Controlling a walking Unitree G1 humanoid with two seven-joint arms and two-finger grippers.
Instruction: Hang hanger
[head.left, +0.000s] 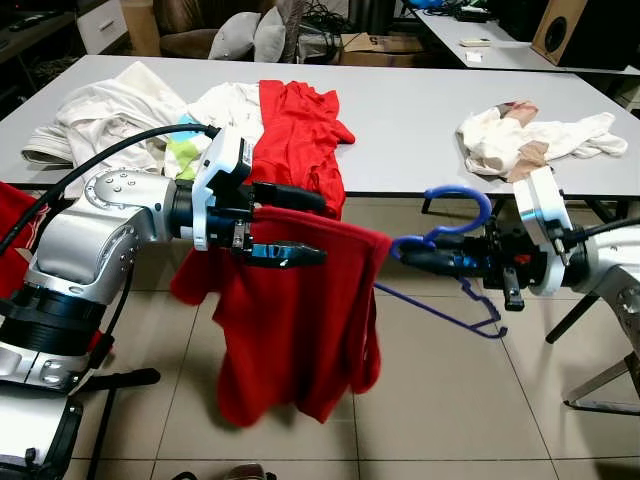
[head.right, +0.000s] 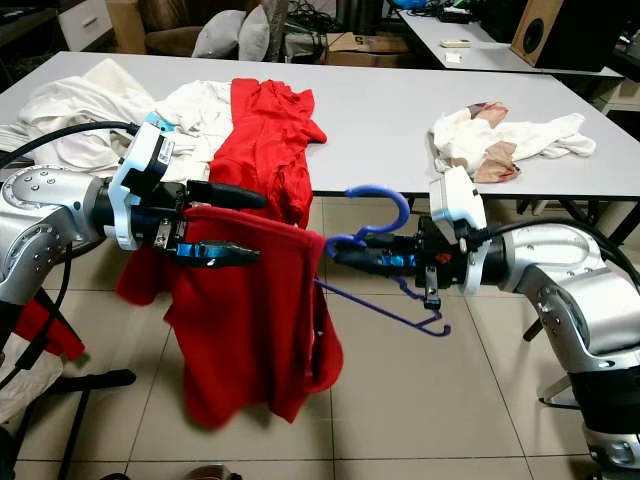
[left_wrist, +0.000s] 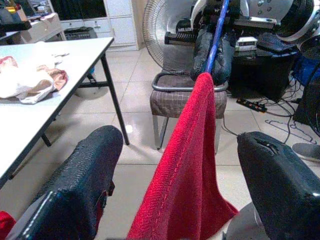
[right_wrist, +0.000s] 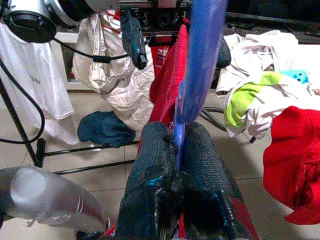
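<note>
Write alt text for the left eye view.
Over a tiled floor, the left gripper is open around a red garment while the right gripper grips a blue hanger pushed into it. Behind, a grey table holds more clothes.

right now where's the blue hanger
In the left eye view the blue hanger is right of centre, pinched in the right gripper, one end inside the red garment.

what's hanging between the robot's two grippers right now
A red garment drapes between the left gripper and the right gripper, which is shut on the blue hanger, as the left eye view shows.
</note>
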